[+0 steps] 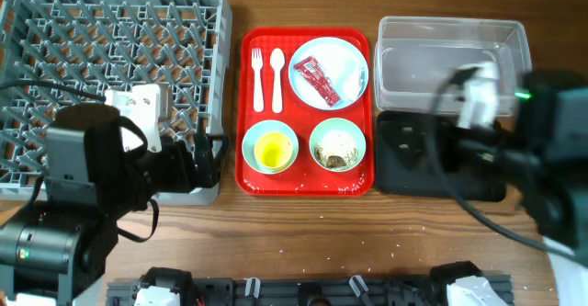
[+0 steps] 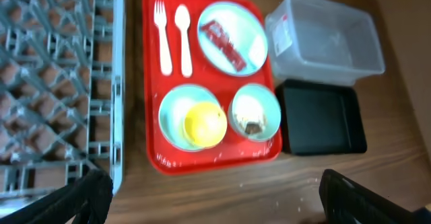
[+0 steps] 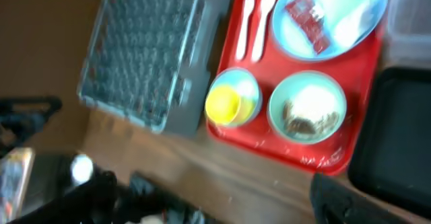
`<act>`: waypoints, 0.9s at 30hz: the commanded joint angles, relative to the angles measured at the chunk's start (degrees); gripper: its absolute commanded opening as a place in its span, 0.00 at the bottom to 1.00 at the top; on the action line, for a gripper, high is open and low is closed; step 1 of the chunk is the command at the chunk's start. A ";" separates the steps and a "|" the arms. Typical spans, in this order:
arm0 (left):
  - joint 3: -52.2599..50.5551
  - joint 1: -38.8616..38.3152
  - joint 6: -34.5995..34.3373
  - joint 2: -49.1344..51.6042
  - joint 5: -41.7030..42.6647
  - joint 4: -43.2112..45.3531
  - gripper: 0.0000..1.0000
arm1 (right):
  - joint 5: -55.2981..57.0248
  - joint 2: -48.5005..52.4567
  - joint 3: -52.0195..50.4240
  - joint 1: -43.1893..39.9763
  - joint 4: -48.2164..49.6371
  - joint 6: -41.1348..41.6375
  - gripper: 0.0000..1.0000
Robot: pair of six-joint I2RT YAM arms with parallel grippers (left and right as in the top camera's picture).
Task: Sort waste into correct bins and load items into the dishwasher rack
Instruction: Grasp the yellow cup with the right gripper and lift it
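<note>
Red tray (image 1: 303,181) at desk (image 1: 303,242) centre, rack (image 1: 110,30) at nine o'clock, clear tub (image 1: 450,23) at two, left end effector (image 2: 212,197) and right end effector (image 3: 215,197) spread.

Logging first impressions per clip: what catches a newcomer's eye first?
The central bright red tray stands out, with a red wrapper on its plate and a yellow round object in one bowl. The large grey rack fills the left; a clear tub and black tray sit right.
</note>
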 commanded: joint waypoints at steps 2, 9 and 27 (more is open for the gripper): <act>1.44 -0.09 -1.40 -1.31 0.35 0.57 1.00 | 12.63 11.91 -3.21 19.93 6.71 7.69 0.84; 4.72 -0.09 -1.46 -8.17 -3.21 -1.31 1.00 | 31.19 35.58 -3.21 30.60 19.93 16.65 0.64; 4.68 -0.09 -1.44 -8.70 -3.21 -7.91 1.00 | 29.79 45.81 -3.21 28.87 24.06 19.08 0.05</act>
